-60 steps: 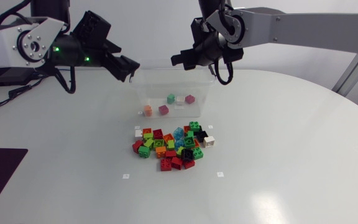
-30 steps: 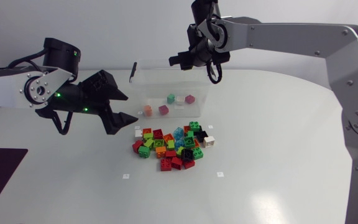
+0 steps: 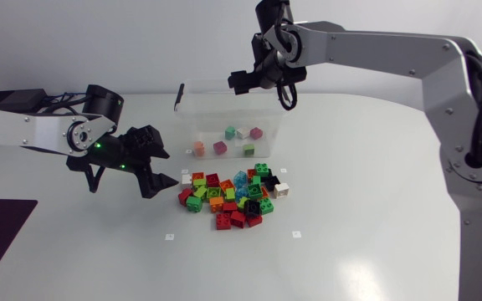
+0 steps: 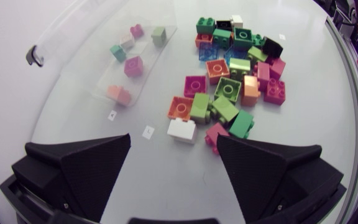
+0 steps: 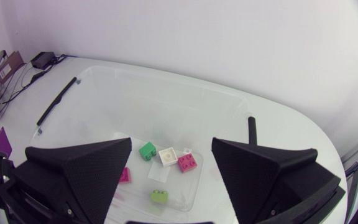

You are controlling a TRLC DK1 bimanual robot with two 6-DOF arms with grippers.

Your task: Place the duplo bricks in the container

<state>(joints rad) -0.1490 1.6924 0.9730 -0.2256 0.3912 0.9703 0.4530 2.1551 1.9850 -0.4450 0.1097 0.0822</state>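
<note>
Left wrist view: wide open at the left hand, gripping nothing, just short of the duplo bricks heaped on the table. Likewise open, empty at the right hand, above the container.

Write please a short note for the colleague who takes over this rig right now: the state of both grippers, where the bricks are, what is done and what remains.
Left gripper: fingers open, empty, low over the table, beside the pile of bricks.
Right gripper: fingers open, empty, above the container.
Done: six bricks lie in the container, among them a magenta one.
Left to do: the whole pile, on the table in front of the container, has to go in. The left gripper is the nearer one to it.
</note>
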